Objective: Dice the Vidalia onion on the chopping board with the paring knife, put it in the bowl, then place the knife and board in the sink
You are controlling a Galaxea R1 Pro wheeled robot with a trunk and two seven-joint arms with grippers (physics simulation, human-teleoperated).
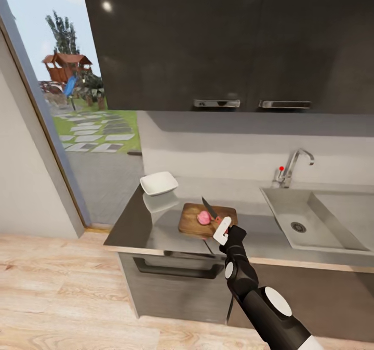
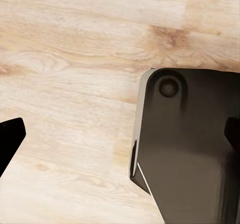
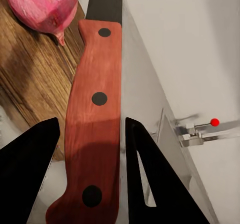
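One whole Vidalia onion (image 1: 204, 217) at frame centre, resting on chopping board (image 1: 206, 220), not yet diced. Paring knife (image 1: 210, 208) clamped by reddish handle in right gripper (image 1: 222, 231), blade angled up-left over onion, apparently lined up for cut. Jaws pressed on either side of handle in right wrist view. Bowl (image 1: 159, 183) upper left of board on countertop (image 1: 135, 225), near enough to receive pieces. Sink (image 1: 332, 225) at right. Left gripper (image 2: 120, 144) over wooden floor (image 2: 75, 59); jaws wide open.

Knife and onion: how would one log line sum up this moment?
step: dicing | right gripper: shut on knife | onion: whole, on board | bowl: empty | sink: empty
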